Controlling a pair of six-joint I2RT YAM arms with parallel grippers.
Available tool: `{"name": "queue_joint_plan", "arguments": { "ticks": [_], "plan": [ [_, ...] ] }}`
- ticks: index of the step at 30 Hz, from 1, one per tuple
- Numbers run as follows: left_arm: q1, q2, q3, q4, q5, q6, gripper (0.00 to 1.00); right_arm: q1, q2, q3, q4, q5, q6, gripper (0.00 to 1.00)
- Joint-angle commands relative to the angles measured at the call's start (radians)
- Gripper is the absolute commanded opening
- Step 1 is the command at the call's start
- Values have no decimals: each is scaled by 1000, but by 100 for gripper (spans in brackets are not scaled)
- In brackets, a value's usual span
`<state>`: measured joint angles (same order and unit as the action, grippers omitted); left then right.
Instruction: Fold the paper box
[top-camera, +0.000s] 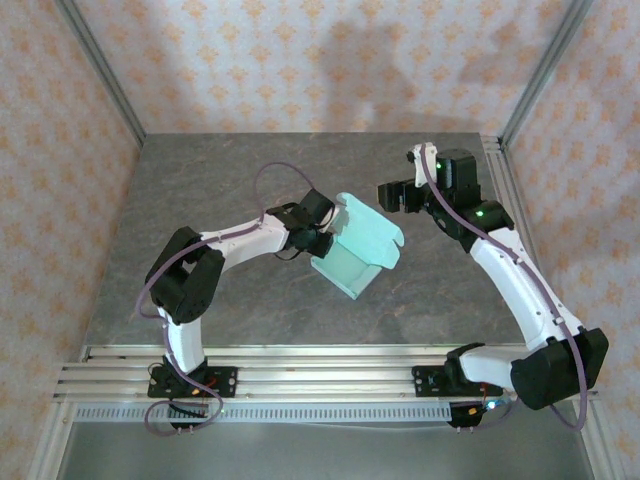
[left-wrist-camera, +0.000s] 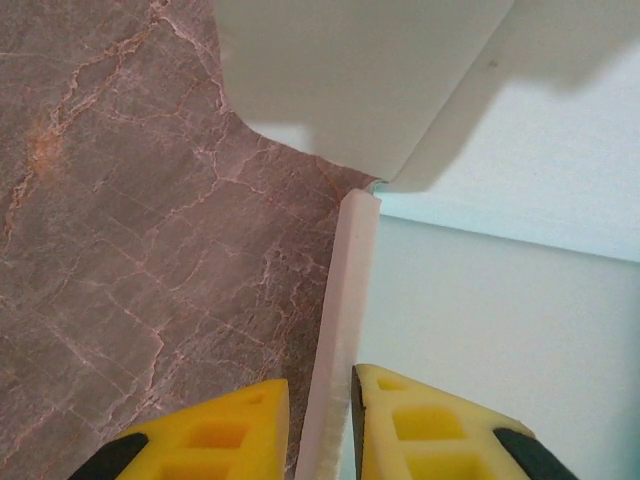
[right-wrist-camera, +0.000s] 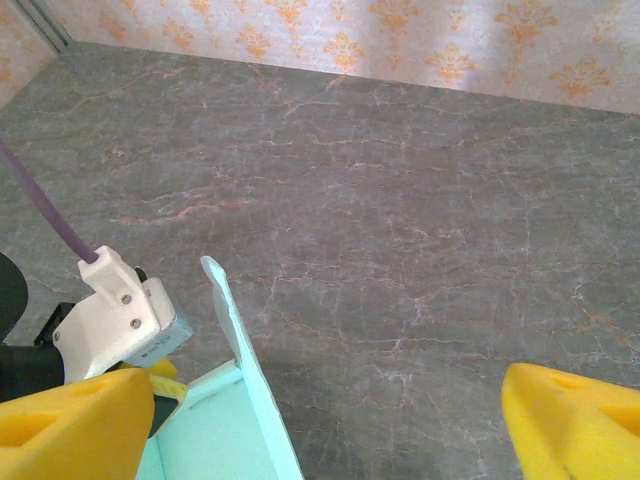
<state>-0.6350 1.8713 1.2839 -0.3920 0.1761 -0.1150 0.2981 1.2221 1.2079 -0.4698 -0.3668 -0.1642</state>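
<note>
The paper box (top-camera: 358, 245) is a mint-green card blank, partly folded, lying at the middle of the table with its side walls raised. My left gripper (top-camera: 322, 240) is at the box's left side. In the left wrist view its yellow fingers (left-wrist-camera: 230, 435) are shut on the thin upright wall (left-wrist-camera: 340, 300) of the box (left-wrist-camera: 500, 330). My right gripper (top-camera: 397, 195) hovers just beyond the box's far right corner. It is open wide with nothing between its fingers (right-wrist-camera: 570, 420). One raised flap (right-wrist-camera: 235, 340) stands below the right gripper (right-wrist-camera: 320, 430).
The table (top-camera: 250, 160) is dark grey marbled stone. Patterned walls and metal posts enclose it on three sides. An aluminium rail (top-camera: 320, 365) carrying both arm bases runs along the near edge. A purple cable (top-camera: 275, 175) loops above the left arm.
</note>
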Motion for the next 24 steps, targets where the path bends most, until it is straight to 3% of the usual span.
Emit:
{"name": "queue_joint_plan", "arguments": {
  "ticks": [1,6,17,20,24],
  "plan": [
    [-6,17,1,12,6,-13,26,-1,-7,-15,29,-5,4,90],
    [-8,32,3,9,0,-8,30,-1,-4,-13,30,-3,5,90],
    [-9,29,-7,23,-19,-25,14,-1,-3,-5,25,3,13,89],
    [-9,15,-18,20,-67,-58,13,-1,-5,-5,27,16,35,88],
    [-8,-6,-31,-8,-219,-173,10,-2,-16,-17,47,60,100,87]
  ]
}}
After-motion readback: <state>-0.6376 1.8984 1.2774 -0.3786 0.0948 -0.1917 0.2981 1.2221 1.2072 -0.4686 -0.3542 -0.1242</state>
